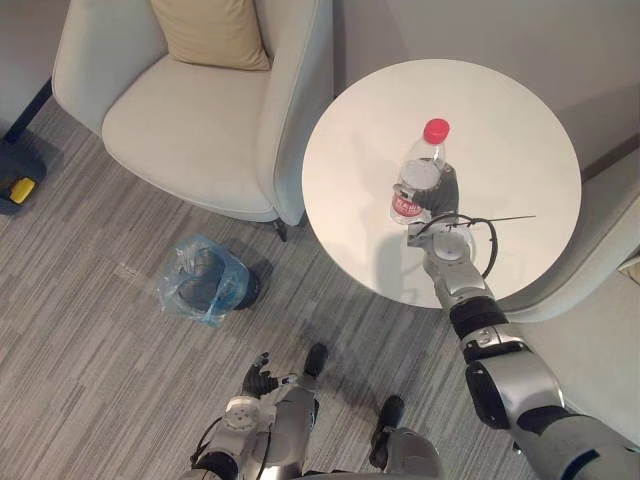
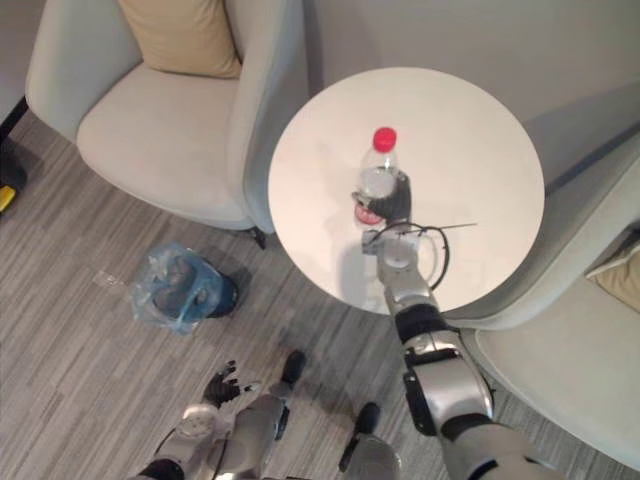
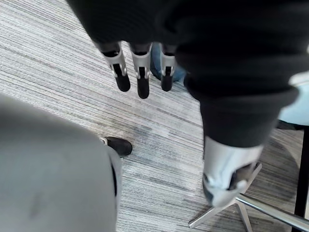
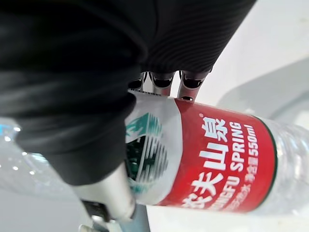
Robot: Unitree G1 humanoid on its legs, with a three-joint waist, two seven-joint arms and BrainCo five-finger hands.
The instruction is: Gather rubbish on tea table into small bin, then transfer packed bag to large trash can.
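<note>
2 hands work at different heights. Nearest the robot, the left hand hangs low over the striped floor. Its fingers are straight and relaxed and hold nothing. It is judged idle, parked clear of the working side.

Further out on the floor stands the small bin, lined with a loose blue bag whose mouth faces upward. The bin sits between the armchair and the table, near the table's edge but apart from it. This placement is judged to keep the carry from table to bin short.

The right hand reaches in over the near edge of the round white table and is closing round 1 clear plastic bottle. In the right wrist view the fingers curl behind the red and white label, and the thumb closes on the opposite side. The grip therefore lies on the label band, below the red cap. A hold at mid-body is judged to keep the bottle from tipping when it is lifted.

The bottle stands upright near the middle of the table. Whether its base rests on the surface cannot be told.

Step in hand, as judged: the grasp is still being made and the transfer to the bin is not yet done. The next move calls for a lift and a swing to the robot's left, ending over the bag's mouth. The thin wall may buckle or slip under pressure.

Farthest back, 1 tan cushion leans in the armchair.
</note>
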